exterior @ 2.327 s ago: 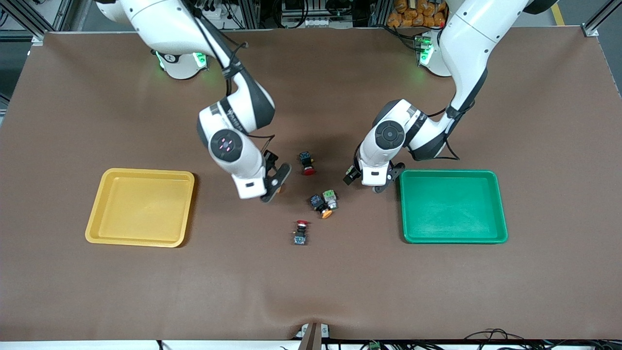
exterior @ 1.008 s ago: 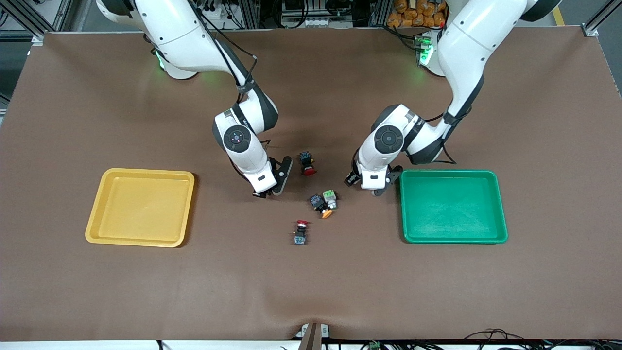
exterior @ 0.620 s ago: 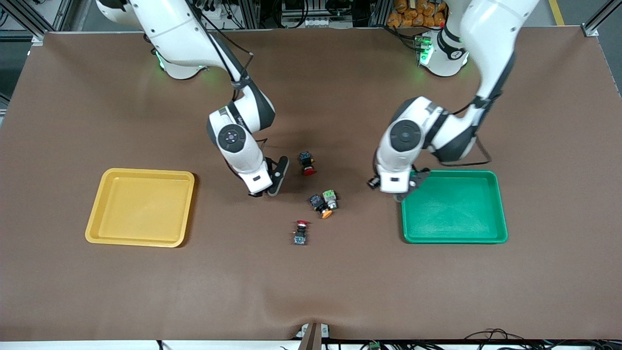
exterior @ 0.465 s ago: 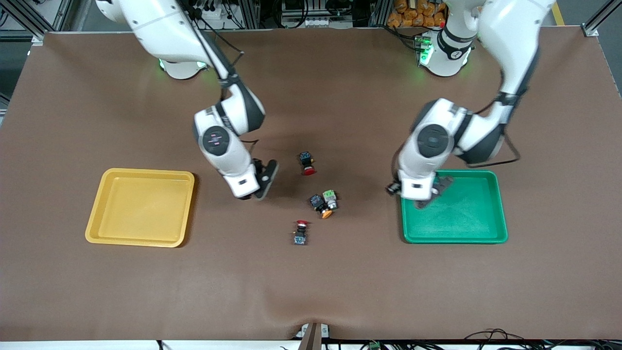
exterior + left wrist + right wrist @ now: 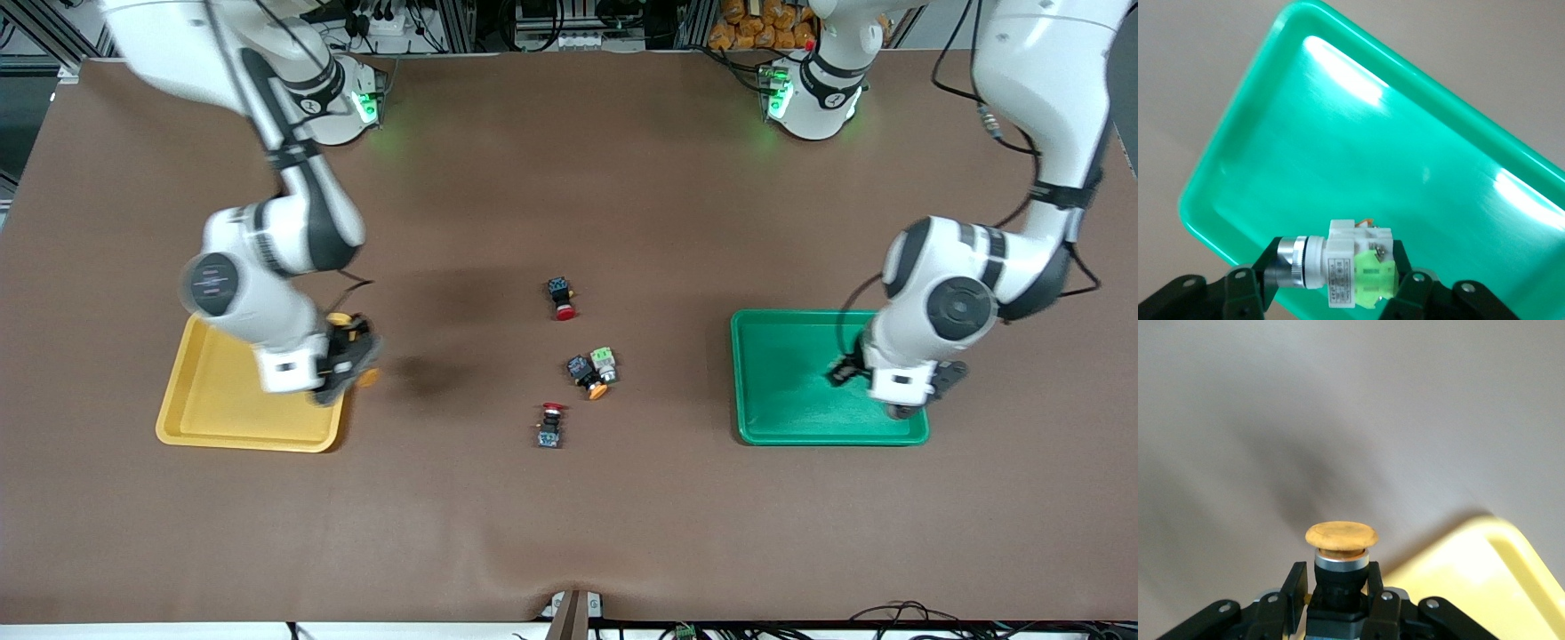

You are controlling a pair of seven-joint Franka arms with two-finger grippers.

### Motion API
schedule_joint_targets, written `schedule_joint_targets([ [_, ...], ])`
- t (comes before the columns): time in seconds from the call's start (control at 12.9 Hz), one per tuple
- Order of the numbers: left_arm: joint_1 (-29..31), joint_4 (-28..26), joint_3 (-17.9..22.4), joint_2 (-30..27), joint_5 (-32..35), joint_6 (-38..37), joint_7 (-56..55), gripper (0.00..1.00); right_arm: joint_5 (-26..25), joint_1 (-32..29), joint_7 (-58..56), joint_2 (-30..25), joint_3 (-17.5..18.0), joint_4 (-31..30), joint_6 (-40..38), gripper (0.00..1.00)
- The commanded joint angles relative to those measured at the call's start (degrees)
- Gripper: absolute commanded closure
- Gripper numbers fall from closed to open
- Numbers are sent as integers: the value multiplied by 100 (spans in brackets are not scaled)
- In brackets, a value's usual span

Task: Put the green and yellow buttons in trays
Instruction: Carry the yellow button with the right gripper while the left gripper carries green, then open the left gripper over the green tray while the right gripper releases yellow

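My right gripper (image 5: 348, 363) is shut on a yellow button (image 5: 1341, 547) with a black body and holds it over the yellow tray's (image 5: 213, 404) corner nearest the table's middle; that corner also shows in the right wrist view (image 5: 1485, 573). My left gripper (image 5: 900, 402) is shut on a green button (image 5: 1355, 273) with a white body, held sideways over the green tray (image 5: 782, 373), which fills the left wrist view (image 5: 1405, 147). A second yellow button (image 5: 589, 377) and a second green button (image 5: 605, 361) lie touching each other at the table's middle.
Two black switches with red caps lie on the brown mat: one (image 5: 561, 299) farther from the front camera than the button pair, one (image 5: 550, 425) nearer. Both trays hold nothing else.
Both arms have swung away from the table's middle, each with its button: the right gripper to the yellow tray's corner, the left gripper out over the green tray.
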Motion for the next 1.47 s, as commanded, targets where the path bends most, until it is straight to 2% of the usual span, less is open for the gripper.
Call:
schedule_joint_targets([
  [0.0, 317, 74, -78, 303, 413, 217, -4, 87, -66, -1096, 68, -136, 136, -11, -249, 77],
  [0.08, 466, 92, -78, 391, 492, 313, 5, 40, -66, -1334, 68, -136, 136, 7, -310, 77],
  [0.16, 511, 83, -86, 410, 502, 384, -4, 0, -66, -1624, -2, -101, 136, 7, -319, 67],
  [0.23, 512, 92, -104, 384, 484, 385, -39, 0, -58, -1931, -72, -57, 153, 7, -311, 29],
  [0.31, 494, 83, -130, 357, 458, 385, -74, 0, -49, -2039, -229, -48, 154, 7, -311, 4],
  [0.47, 468, 48, -252, 226, 414, 350, -83, 0, -49, -2022, -450, -48, 154, 16, -311, 0],
  [0.62, 494, 57, -594, 147, 318, 219, -153, 0, -49, -1900, -651, -57, 197, 120, -407, 0],
  [0.85, 363, 83, -1227, 172, 71, 182, -854, 0, 21, -1531, -1293, -13, 250, 366, -592, 0],
  [0.93, 171, 153, -1351, 225, 71, 182, -1170, 0, 117, -1417, -1399, 40, 276, 463, -592, 0],
  [1.09, -452, 460, -1343, 426, 97, 182, -1864, 0, 441, -1136, -1837, 93, 285, 534, -592, 0],
  [1.4, -1560, 1172, -1256, 1085, 237, 217, -2429, 0, 804, -749, -2498, 102, 285, 543, -758, 0],
])
